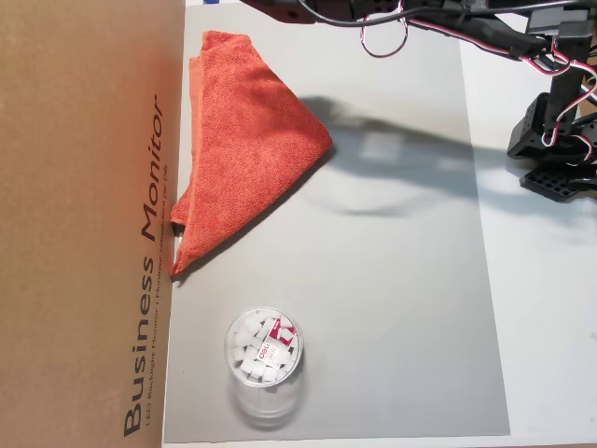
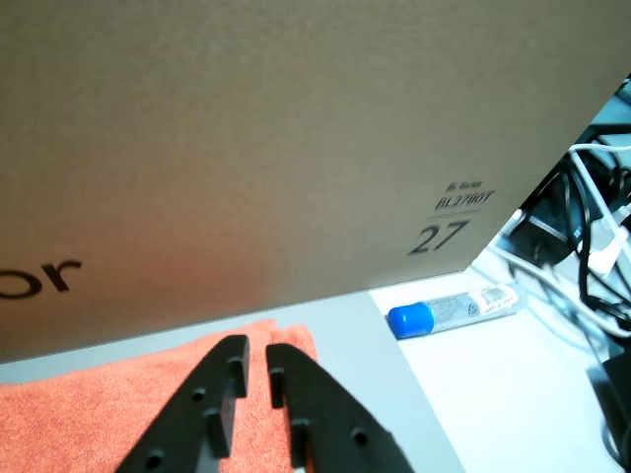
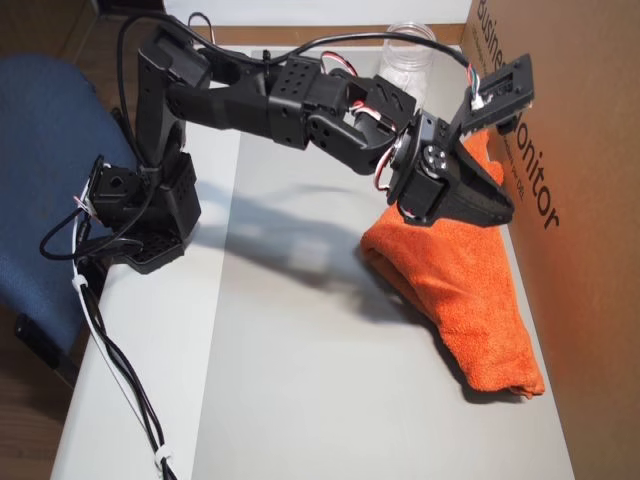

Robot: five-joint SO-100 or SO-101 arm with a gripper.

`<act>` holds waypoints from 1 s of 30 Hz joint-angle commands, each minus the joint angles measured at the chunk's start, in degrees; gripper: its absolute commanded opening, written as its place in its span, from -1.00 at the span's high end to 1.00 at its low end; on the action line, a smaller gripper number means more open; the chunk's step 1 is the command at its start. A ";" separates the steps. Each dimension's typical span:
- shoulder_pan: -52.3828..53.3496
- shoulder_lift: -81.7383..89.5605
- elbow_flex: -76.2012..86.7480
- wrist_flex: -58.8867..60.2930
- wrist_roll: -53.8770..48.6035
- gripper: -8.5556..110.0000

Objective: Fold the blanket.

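Wrist view: my pincer (image 2: 254, 347) hangs above the blanket (image 2: 118, 414) with its fingers nearly pressed together, a thin slit between them, pinching nothing. The blanket (image 1: 244, 145) lies folded into a triangle on the grey mat (image 1: 392, 308), its long side tight against the cardboard box (image 1: 84, 215), one corner pointing out toward the mat's middle. A plastic jar (image 1: 264, 350) stands well apart from it near the mat's lower edge. The mat between jar, blanket and my base (image 1: 558, 140) lies bare.

Blanket (image 1: 247, 140) was plain orange-red terry. Tool (image 2: 256, 352) was matte black. Mat (image 1: 392, 308) was grey, desk (image 1: 550, 308) white, box (image 1: 84, 224) brown with dark lettering.
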 commanded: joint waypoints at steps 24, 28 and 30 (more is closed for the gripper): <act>-3.34 39.64 34.80 0.00 -8.53 0.86; -5.19 45.35 40.96 0.00 -8.53 0.86; -5.63 47.72 43.51 0.00 -8.44 0.86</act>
